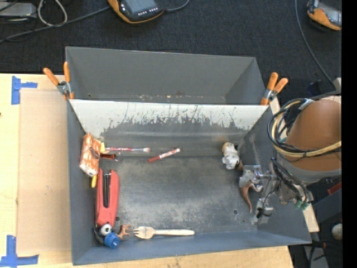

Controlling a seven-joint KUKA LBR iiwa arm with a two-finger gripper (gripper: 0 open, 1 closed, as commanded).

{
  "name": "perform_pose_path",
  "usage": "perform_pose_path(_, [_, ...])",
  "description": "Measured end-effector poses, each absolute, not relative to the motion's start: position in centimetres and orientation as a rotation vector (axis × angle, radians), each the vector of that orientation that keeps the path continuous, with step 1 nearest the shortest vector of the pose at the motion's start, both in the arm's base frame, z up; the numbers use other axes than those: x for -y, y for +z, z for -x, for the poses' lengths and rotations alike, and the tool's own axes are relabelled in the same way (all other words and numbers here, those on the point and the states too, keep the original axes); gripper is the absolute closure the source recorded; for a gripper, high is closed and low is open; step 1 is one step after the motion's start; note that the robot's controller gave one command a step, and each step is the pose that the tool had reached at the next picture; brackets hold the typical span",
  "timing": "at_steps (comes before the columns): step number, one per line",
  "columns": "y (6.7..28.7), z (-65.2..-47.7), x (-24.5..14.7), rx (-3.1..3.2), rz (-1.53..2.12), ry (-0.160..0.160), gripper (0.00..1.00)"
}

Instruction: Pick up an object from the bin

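Note:
My gripper [260,199] hangs low over the right side of the bin, close to the right wall. A small white crumpled lump [229,155] lies just up and left of it, against the far right corner of the floor. A thin brown curved piece [245,193] shows right at the gripper's left edge; I cannot tell whether it is a loose thing or part of the robot. Nothing is visibly held.
Along the left wall lie a crumpled orange wrapper [90,154], a long red tool [107,196] and a blue cap [111,240]. A wooden fork [163,233] lies by the front wall. Two thin red-and-white sticks [164,155] [126,149] lie near the back.

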State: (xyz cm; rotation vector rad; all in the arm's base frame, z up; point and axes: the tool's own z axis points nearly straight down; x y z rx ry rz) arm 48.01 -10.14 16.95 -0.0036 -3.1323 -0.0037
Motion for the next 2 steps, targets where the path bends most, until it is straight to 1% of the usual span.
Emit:
perform_pose_path(1, [17.3,-48.2,10.1,3.14,-0.002,-0.001,0.0])
perform_pose_path(2, [15.8,-48.7,11.3,3.109,-0.435,-0.003,0.0])
